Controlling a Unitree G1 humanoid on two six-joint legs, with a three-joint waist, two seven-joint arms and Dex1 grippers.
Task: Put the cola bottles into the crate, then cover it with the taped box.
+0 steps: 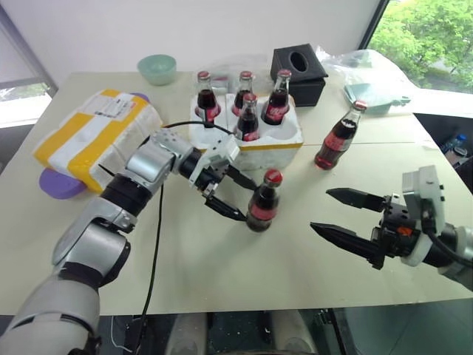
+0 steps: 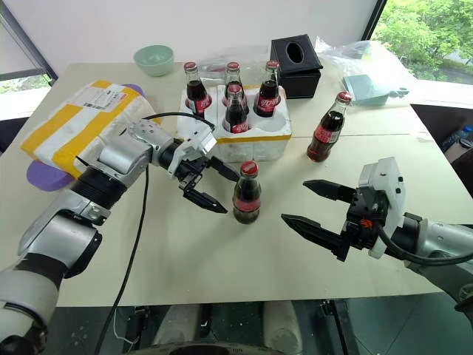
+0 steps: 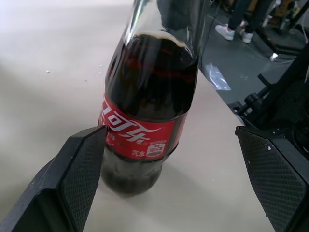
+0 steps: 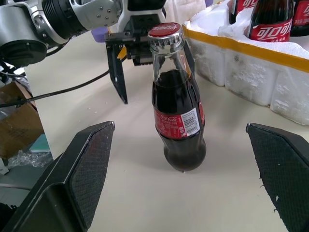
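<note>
— Where do the cola bottles stand?

— Four sit upright in wells of the crate (image 1: 255,137), the white foam block with the yellow band, toward the far edge of the bench (image 1: 222,266). A fifth bottle (image 1: 339,137) stands alone on the bench just to the right of the crate, nearer the right edge. The sixth, the near bottle (image 1: 262,202), stands upright in front of the crate, about mid-bench.

— And the taped box?

— The taped box (image 1: 96,133) lies by the left edge, left of the crate, partly over a purple plate (image 1: 59,183).

— What about the hands?

— The left hand (image 1: 233,194) is spread wide, its two black fingers either side of the near bottle; one pad looks very close to the label, though I cannot tell whether it touches. It grips nothing. The right hand (image 1: 336,214) hovers near the front right corner, also wide apart and empty, pointing toward that same bottle.

— Anything else up there?

— A black tissue box (image 1: 299,72) behind the crate and a green bowl (image 1: 157,69) along the far edge.
</note>
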